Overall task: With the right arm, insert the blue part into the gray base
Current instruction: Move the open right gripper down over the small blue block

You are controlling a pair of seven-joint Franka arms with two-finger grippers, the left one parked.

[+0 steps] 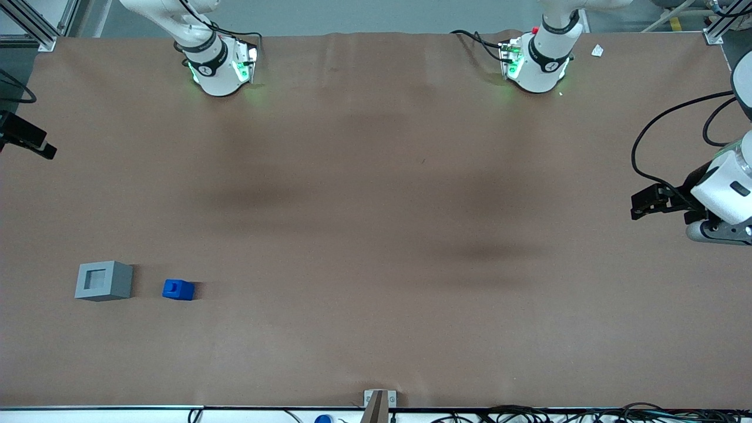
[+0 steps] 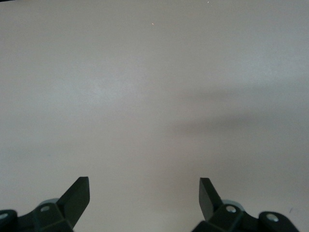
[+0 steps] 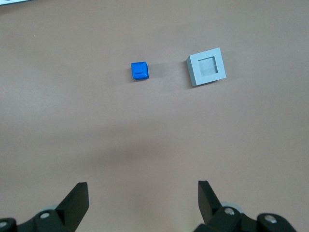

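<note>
In the front view, the gray base (image 1: 103, 281) and the blue part (image 1: 178, 289) both sat on the brown worktop (image 1: 376, 235), toward the working arm's end and close to the camera's edge. They stood beside each other with a bare strip of worktop between them, not touching. The base showed its square recess facing up; the blue part showed a small notch on top. The right arm (image 1: 205, 53) rose from its mount much farther from the camera. A dark piece at the view's edge may have been part of its gripper, but that could not be told.

In the right wrist view, the gripper (image 3: 143, 203) hung high above the worktop (image 3: 96, 145), its fingers (image 3: 77, 200) spread wide with nothing between them. The blue part (image 3: 139, 71) and the gray base (image 3: 206, 66) lay well ahead of the fingertips, apart from each other and both clear of the gripper.

The left wrist view showed only bare worktop (image 2: 154, 96).
</note>
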